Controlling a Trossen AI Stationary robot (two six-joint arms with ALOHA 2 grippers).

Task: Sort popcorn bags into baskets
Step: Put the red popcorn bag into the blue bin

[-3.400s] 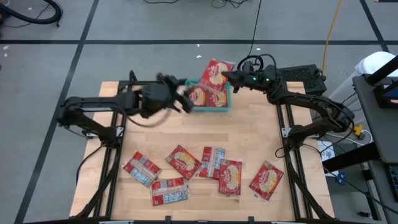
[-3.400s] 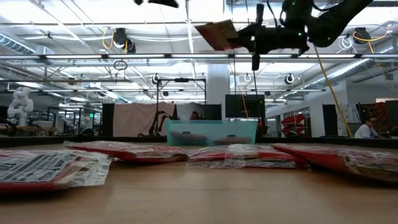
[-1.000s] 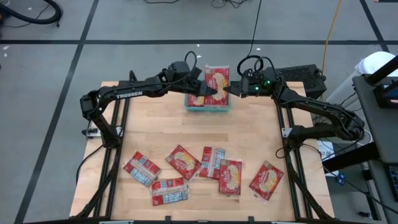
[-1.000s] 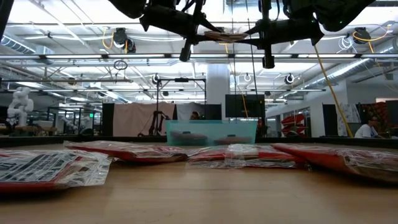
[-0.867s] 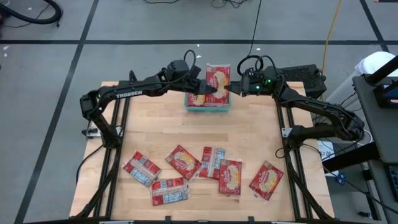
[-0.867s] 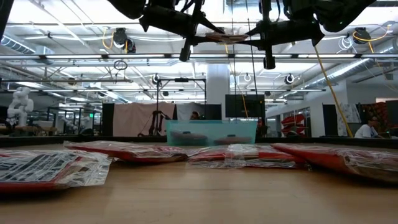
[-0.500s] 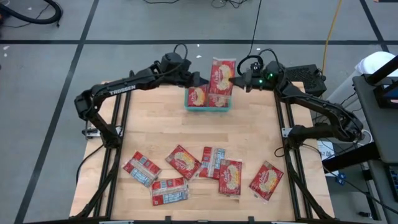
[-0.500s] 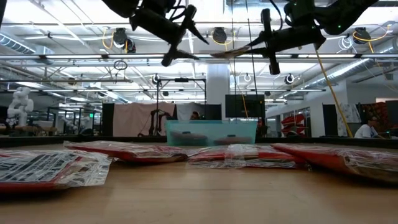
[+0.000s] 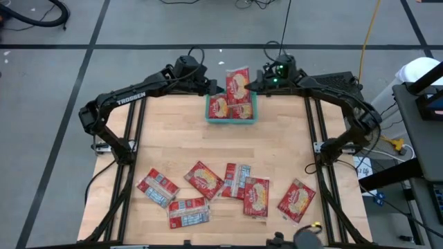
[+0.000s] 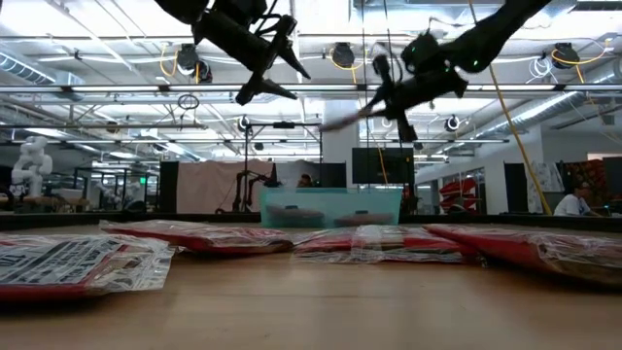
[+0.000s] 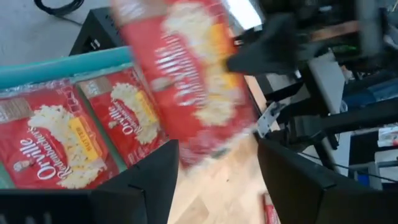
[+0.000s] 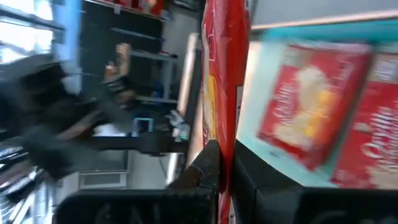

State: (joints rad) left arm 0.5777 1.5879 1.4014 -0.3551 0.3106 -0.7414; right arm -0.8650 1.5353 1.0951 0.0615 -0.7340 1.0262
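Left tool (image 9: 212,86) still empty, starting to close.

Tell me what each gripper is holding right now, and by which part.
The right gripper pinches a popcorn bag by its edge above the teal basket. The left gripper is open, holding nothing.

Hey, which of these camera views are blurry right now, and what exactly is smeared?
Left wrist view: the held popcorn bag is motion-smeared, while the bags in the teal tray read sharper. Right wrist view: nearly everything streaks, tray bags included. High view: crisp. Low view: bright ceiling lights behind the dark arms.
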